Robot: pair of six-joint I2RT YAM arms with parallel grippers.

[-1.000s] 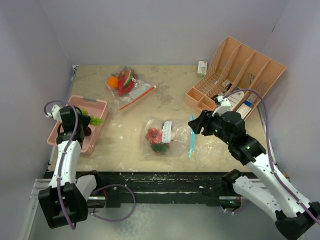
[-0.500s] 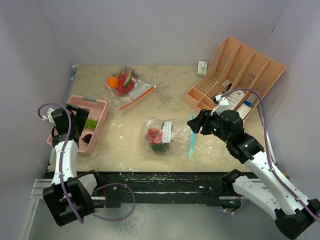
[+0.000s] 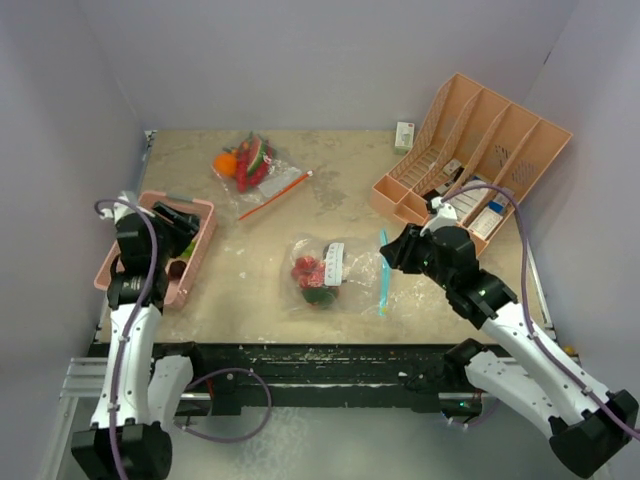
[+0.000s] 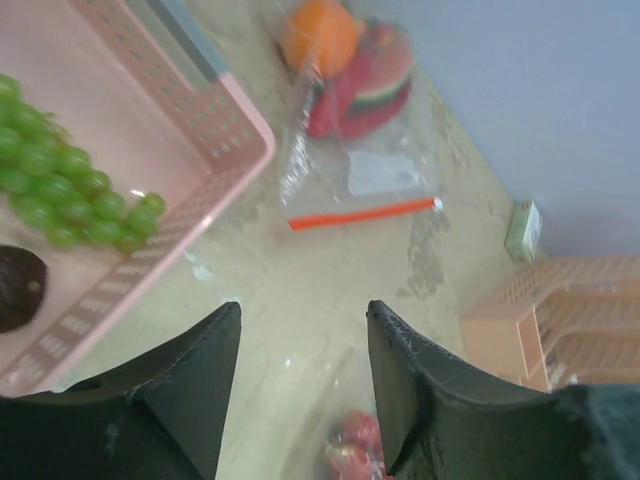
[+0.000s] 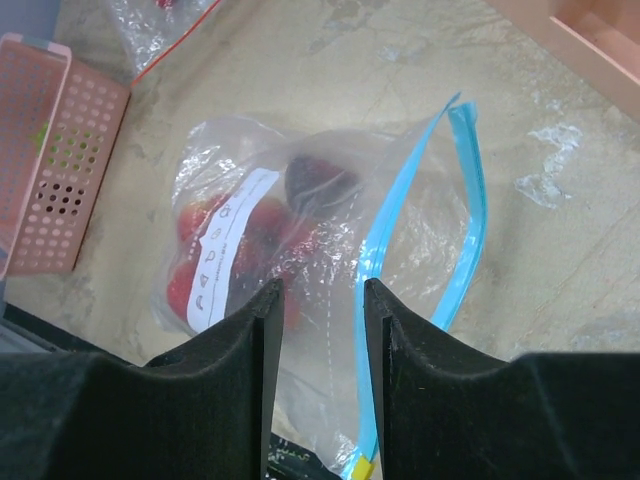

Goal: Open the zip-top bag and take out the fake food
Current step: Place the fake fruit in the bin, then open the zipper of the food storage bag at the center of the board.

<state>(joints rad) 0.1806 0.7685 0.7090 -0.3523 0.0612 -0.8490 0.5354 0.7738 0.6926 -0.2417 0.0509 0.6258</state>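
Note:
The clear zip-top bag lies mid-table with its blue zip standing apart at its right side. Inside are red strawberries, a dark plum and a green leaf. My right gripper hovers open well above the bag's film beside the blue zip, holding nothing. My left gripper is open and empty above the right rim of the pink basket. Green grapes and a dark fruit lie in the basket.
A second clear bag with an orange, a watermelon slice and a red zip strip lies at the back. A peach organizer with bottles and boxes stands at the right. A small white box sits beside it.
The green grapes left my left gripper and now lie in the basket; that arm swung left, then back over the basket's right side. My right gripper moved down toward the blue zip, jaws narrower.

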